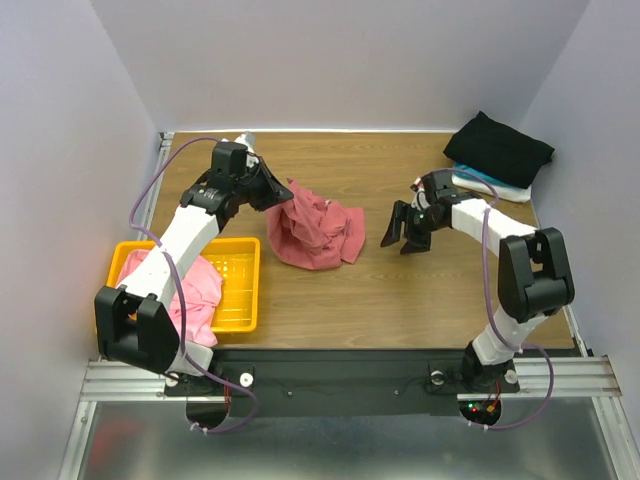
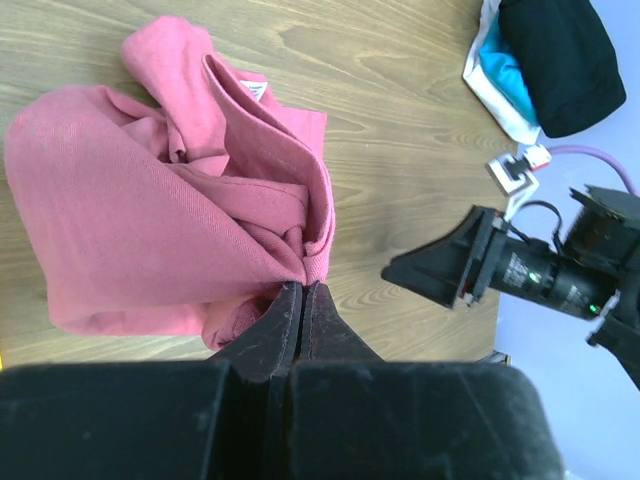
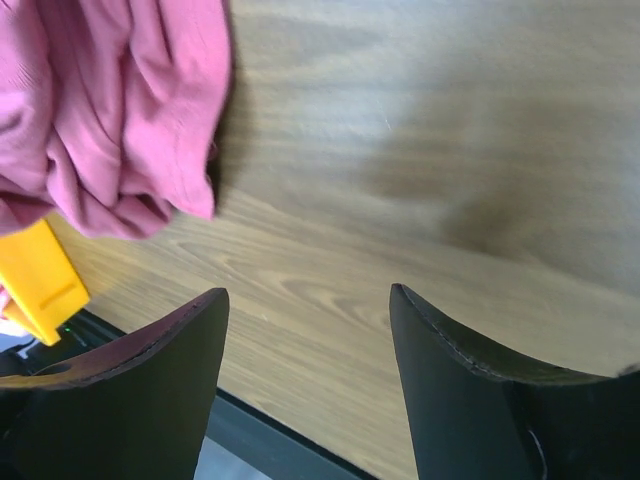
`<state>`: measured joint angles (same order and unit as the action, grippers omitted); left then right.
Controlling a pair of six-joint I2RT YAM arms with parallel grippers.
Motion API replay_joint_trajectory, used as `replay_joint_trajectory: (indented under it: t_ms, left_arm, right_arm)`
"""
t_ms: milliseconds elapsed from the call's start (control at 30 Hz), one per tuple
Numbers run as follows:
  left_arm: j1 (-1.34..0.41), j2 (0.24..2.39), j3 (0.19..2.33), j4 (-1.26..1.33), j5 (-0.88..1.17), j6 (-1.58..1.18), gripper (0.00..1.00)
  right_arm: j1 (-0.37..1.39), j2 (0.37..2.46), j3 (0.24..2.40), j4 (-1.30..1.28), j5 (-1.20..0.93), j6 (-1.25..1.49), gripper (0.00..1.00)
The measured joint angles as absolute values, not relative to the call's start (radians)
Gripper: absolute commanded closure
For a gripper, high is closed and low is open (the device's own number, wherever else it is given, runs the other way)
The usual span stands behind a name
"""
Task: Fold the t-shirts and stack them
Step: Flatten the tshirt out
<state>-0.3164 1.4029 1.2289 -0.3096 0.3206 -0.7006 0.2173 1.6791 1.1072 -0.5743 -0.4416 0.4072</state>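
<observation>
The left arm (image 1: 185, 235) crosses the light pink shirt (image 1: 205, 285) in the yellow basket (image 1: 240, 290) at the table's left edge, covering its middle. At the far right corner the black shirt (image 1: 498, 148) lies on a white and teal item (image 1: 500, 188), only a rim showing; what it is cannot be told. The right wrist view cuts the dusty-red shirt (image 3: 110, 110) at its top and left edges. The left gripper (image 2: 303, 288) hides the pinched fold between its fingers.

Soft matt cloth, fine-woven and creased, on the dusty-red t-shirt (image 2: 150, 230). Smooth wood grain with a faint sheen across the table (image 2: 400, 100). Smooth hard plastic for the yellow basket (image 1: 240, 290). Dull, slightly grainy black on the right gripper (image 3: 308, 290).
</observation>
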Motion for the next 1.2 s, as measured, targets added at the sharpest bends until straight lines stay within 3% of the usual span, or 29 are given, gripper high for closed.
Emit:
replay_joint_trajectory:
  t_ms: [533,733,767,833,1067,1200]
  left_arm:
    - [-0.299,1.397,1.218,-0.312,0.324,-0.7,1.0]
    - [-0.285,1.397,1.218,-0.312,0.329,-0.699,1.0]
    - [-0.281,1.397,1.218,-0.311,0.334,-0.699,1.0]
    - [-0.271,1.397,1.218,-0.311,0.34,-0.696,1.0]
    - [-0.187,1.399,1.262,-0.344,0.358,-0.663,1.0]
    - [-0.099,1.397,1.326,-0.368,0.352,-0.621,1.0]
  right_arm:
    - [0.387,1.928,1.269,-0.436,-0.542,0.461,0.33]
    - [0.387,1.998,1.315,-0.415,-0.559,0.475,0.67]
    - [0.387,2.006,1.322,-0.411,-0.564,0.477,0.83]
    - [0.387,2.017,1.333,-0.408,-0.573,0.482,1.0]
    - [0.351,2.015,1.399,-0.385,-0.608,0.522,1.0]
    - [0.227,1.928,1.402,-0.386,-0.623,0.542,1.0]
